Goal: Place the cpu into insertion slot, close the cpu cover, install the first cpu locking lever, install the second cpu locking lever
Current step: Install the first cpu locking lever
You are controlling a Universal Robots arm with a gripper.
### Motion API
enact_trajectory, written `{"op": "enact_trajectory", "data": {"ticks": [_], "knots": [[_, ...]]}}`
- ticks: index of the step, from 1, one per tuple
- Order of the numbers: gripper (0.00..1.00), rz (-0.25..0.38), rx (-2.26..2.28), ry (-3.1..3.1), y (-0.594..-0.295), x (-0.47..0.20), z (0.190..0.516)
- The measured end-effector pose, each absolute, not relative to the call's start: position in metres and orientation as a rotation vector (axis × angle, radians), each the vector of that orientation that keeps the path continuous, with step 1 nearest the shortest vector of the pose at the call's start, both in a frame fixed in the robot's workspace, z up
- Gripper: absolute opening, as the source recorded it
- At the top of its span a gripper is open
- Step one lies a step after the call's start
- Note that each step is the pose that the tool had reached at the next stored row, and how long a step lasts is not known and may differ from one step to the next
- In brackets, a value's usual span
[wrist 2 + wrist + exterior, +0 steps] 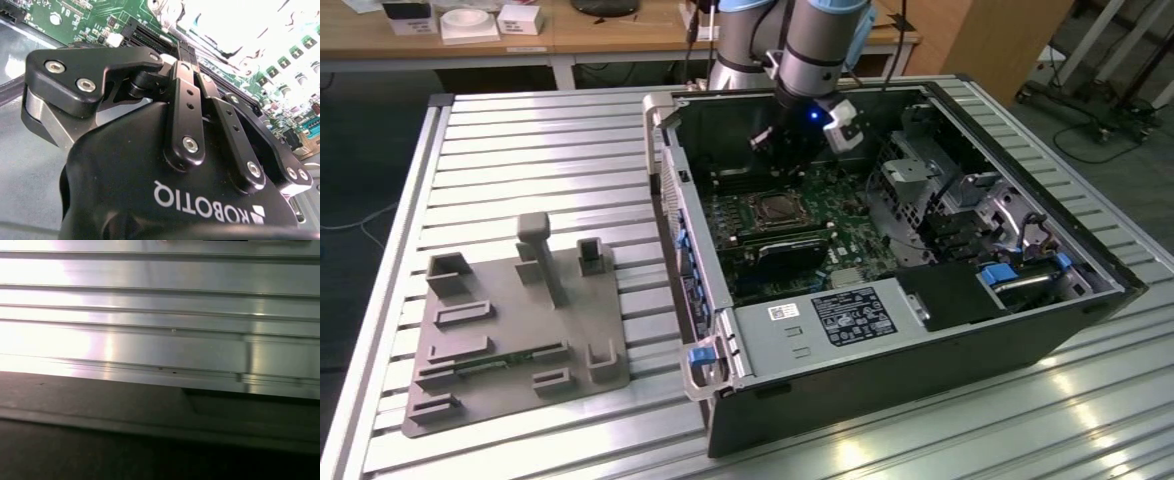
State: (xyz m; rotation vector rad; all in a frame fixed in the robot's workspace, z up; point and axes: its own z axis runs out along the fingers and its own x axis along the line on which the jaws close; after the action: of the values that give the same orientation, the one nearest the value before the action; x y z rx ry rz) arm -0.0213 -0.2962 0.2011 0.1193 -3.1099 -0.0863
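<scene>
In the exterior view my gripper (pixel 778 165) reaches down into the open computer case, over the far part of the green motherboard (pixel 834 195). It hangs just beyond the insertion slot (pixel 775 211), a square socket with a metal rim. The cpu cover (pixel 754 205) seems to lie flat around the socket; I cannot tell whether the cpu sits inside. In the second wrist view the gripper (pixel 192 62) stands shut above the green board (pixel 90 20), its links drawn together. Its tips are hidden, so I cannot tell if anything is held.
The black case (pixel 881 400) lies on a slatted aluminium table (pixel 534 150). A grey power supply box (pixel 834 315) fills its near end, with drive cages (pixel 927 175) on the exterior view's right. A grey fixture plate (pixel 507 320) stands on the left.
</scene>
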Motion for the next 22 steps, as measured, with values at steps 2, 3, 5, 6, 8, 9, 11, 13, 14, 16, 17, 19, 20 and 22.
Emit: {"op": "enact_trajectory", "data": {"ticks": [2, 3, 5, 6, 8, 9, 11, 13, 14, 16, 17, 19, 20, 22], "knots": [[0.11, -0.086, 0.119, -3.11, -0.2963, -0.0213, 0.2002], [0.11, -0.086, 0.119, -3.11, -0.2963, -0.0213, 0.2001], [0.11, -0.086, 0.119, -3.11, -0.2963, -0.0213, 0.2], [0.11, -0.086, 0.119, -3.11, -0.2962, -0.0213, 0.1999], [0.11, -0.086, 0.119, -3.11, -0.2962, -0.0213, 0.2002], [0.11, -0.086, 0.119, -3.11, -0.2962, -0.0213, 0.2005], [0.11, -0.086, 0.119, -3.11, -0.2963, -0.0213, 0.2015], [0.11, -0.087, 0.119, -3.11, -0.2962, -0.0212, 0.2019], [0.11, -0.087, 0.119, -3.11, -0.2961, -0.0212, 0.2019], [0.11, -0.087, 0.119, -3.11, -0.296, -0.0212, 0.2019], [0.11, -0.086, 0.119, -3.11, -0.296, -0.021, 0.2019], [0.11, -0.086, 0.119, -3.11, -0.296, -0.0206, 0.2016], [0.11, -0.086, 0.119, -3.11, -0.296, -0.0205, 0.2013], [0.11, -0.085, 0.119, -3.11, -0.2961, -0.0204, 0.201]]}}
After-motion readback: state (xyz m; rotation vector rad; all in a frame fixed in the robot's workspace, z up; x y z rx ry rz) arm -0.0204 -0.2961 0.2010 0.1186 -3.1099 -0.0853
